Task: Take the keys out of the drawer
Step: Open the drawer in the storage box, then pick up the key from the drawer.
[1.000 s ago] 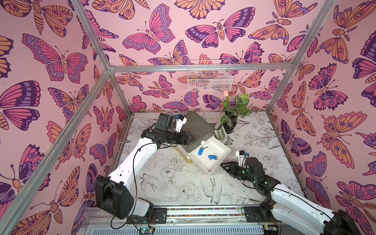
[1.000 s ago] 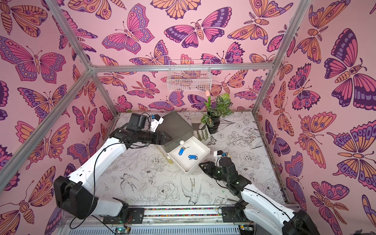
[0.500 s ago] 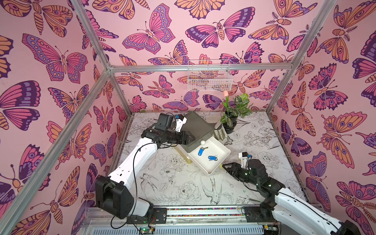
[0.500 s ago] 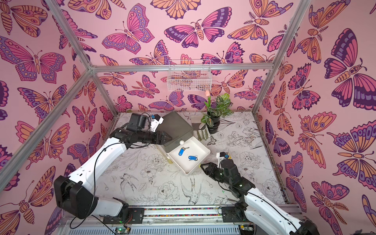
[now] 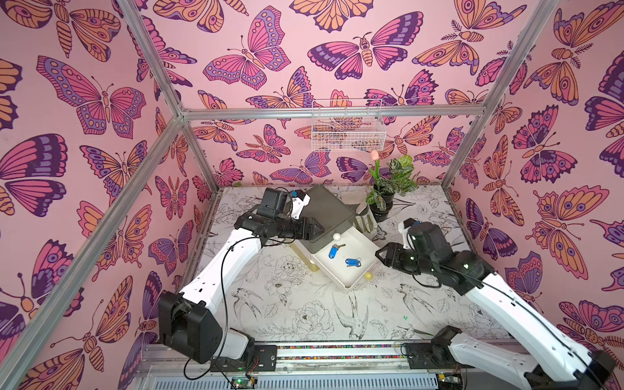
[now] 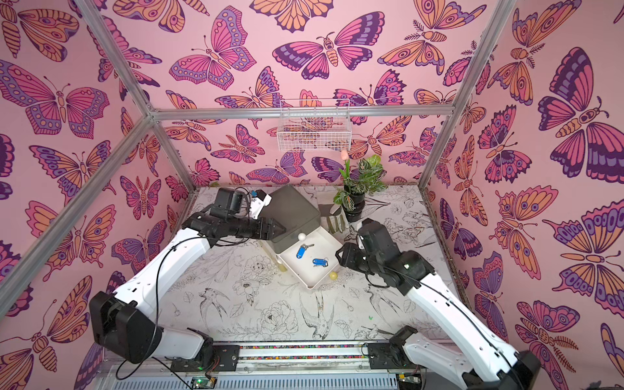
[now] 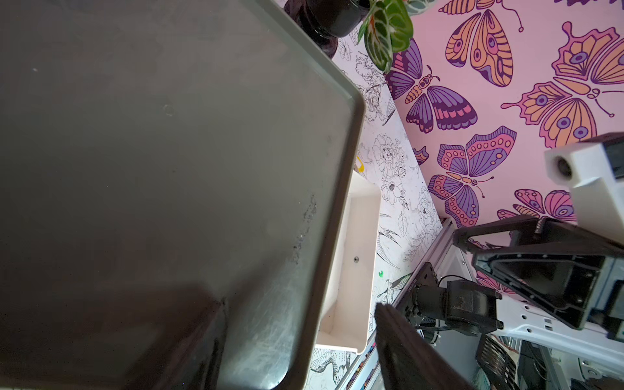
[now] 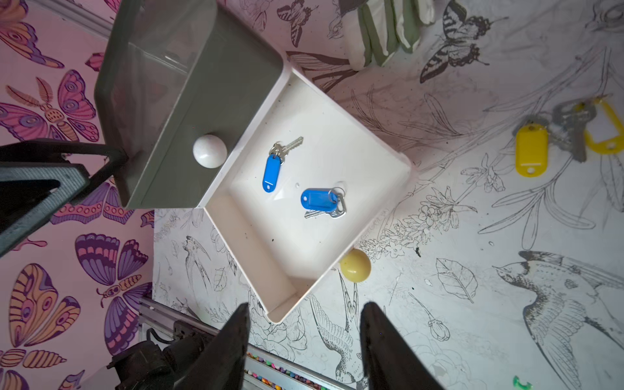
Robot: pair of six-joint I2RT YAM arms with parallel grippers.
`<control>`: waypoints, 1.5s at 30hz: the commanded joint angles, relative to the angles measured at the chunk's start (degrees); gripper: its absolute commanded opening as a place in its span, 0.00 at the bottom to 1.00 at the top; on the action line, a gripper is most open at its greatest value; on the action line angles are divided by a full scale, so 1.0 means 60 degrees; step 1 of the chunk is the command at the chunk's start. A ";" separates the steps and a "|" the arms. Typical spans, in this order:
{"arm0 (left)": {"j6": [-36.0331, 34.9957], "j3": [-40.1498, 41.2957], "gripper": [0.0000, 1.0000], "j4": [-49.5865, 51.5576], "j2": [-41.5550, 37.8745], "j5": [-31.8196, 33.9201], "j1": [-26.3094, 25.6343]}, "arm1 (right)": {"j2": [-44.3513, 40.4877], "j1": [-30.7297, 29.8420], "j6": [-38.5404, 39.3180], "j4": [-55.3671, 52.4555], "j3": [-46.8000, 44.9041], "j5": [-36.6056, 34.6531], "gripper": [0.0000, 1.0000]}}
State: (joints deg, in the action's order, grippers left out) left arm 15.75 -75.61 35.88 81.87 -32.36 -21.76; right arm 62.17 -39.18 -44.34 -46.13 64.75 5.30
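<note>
Your right fingers (image 8: 233,347) are spread and empty, left fingers (image 7: 401,341) are at the cabinet (image 7: 169,169) edge, grip unclear; two blue-tag keys (image 8: 319,200) sit mid-frame in the drawer (image 8: 304,243), so descend vertically on one tag, clear of walls.

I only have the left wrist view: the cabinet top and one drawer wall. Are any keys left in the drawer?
Observer: Two, both blue-tagged. One key is by the white knob, the other key is in the middle of the drawer.
Operator: Is the right gripper holding one?
Observer: No, the right gripper is open and empty.
Operator: Any out already?
Observer: Yes, yellow-tag keys lie on the table, outside the drawer.
</note>
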 commanded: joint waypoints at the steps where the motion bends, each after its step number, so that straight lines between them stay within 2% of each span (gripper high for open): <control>1: 0.0245 0.0312 0.75 0.0438 0.0125 -0.0069 0.0067 | 0.1186 -0.0350 0.0854 -0.1979 0.1167 -0.0595 0.56; 8: 0.0401 0.0171 0.76 0.0319 -0.0069 0.0141 0.0067 | 0.3105 -0.0666 0.1046 -0.2125 0.2500 -0.0687 0.56; 14: 0.0325 0.0222 0.76 0.0327 -0.0134 0.0353 0.0067 | 0.4040 -0.0999 0.0814 -0.2083 0.2626 -0.0971 0.56; 33: 0.0146 0.0503 0.76 0.0287 -0.0710 0.0836 0.0070 | 0.5818 -0.1168 0.0710 -0.1647 0.2776 -0.1171 0.53; 45: -0.0002 0.0582 0.77 0.0259 -0.0651 0.0778 0.0118 | 0.6475 -0.1167 0.0869 -0.1635 0.3171 -0.1220 0.41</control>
State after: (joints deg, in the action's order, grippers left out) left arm 16.78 -73.89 35.70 78.67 -28.47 -21.67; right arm 99.98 -45.84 -39.42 -55.24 82.08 -1.04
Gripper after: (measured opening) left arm 0.768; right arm 0.413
